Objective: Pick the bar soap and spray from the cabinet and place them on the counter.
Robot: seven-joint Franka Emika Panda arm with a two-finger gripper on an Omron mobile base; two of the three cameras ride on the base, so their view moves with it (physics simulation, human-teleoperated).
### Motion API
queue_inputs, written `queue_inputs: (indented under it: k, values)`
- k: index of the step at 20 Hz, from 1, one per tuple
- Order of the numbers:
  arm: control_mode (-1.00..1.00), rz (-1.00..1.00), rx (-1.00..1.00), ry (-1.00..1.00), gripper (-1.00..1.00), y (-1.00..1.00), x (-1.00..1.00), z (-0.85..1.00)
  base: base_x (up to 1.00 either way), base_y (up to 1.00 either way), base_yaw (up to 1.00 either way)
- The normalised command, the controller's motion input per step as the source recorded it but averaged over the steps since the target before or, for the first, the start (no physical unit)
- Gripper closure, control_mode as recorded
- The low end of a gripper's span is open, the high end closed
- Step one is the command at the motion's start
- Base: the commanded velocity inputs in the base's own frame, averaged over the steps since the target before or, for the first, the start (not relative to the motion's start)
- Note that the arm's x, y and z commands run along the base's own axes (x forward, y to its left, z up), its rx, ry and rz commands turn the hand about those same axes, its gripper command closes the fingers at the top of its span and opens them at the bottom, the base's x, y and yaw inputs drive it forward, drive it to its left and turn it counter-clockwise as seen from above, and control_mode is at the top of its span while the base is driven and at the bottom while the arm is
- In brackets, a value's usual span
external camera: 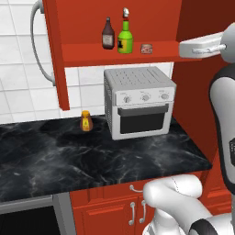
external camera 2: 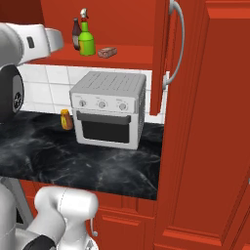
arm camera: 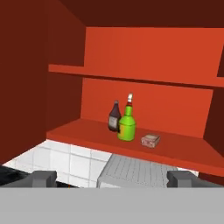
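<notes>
The red cabinet [external camera: 55, 55] hangs open above the work area, its doors swung wide with long curved silver handles, and its lower shelf [arm camera: 131, 142] carries three things in a loose row. Below it runs the black veined bench [external camera: 69, 156], with red lower cabinets [external camera: 114, 211] beneath its front edge and white wall tiles behind. On the bench, under the shelf and toward its right part in the left base view, stands a grey toaster oven [external camera: 140, 103] with three knobs and a dark glass door. The white arm [external camera: 206, 46] reaches up at shelf height, short of the shelf and apart from everything on it. In the hand view the jaws [arm camera: 112, 178] stand spread wide with nothing between them, aimed at the open cabinet from some way off. The spray [arm camera: 127, 124], green with a yellow label, stands upright near the middle of the shelf; a dark brown bottle [arm camera: 114, 117] stands just beside it, slightly behind and to its left. The bar soap [arm camera: 150, 140] lies flat on the shelf a little to the right of the spray, not touching it. A small orange bottle [external camera: 86, 121] stands on the bench left of the oven, near the tiled wall.
</notes>
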Motion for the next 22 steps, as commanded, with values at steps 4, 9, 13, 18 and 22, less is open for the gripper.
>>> queue_inputs:
  k: [4,9,13,18,22]
  values:
    - [-1.00,-0.03,-0.06,0.11,-1.00,0.00,0.14,0.00,0.00,0.00,0.00]
    - [-1.00,-0.03,-0.07,0.03,-1.00,0.00,0.08,0.00,0.00,0.00,0.00]
    - [-1.00,0.00,-0.01,-0.01,-1.00,0.00,0.06,-0.11,0.00,0.00,0.00]
    - [-1.00,0.00,0.00,-0.02,-1.00,0.00,0.10,-0.29,0.00,0.00,0.00]
    - [-1.00,0.00,0.00,-0.02,-1.00,0.00,0.17,-0.33,0.00,0.00,0.00]
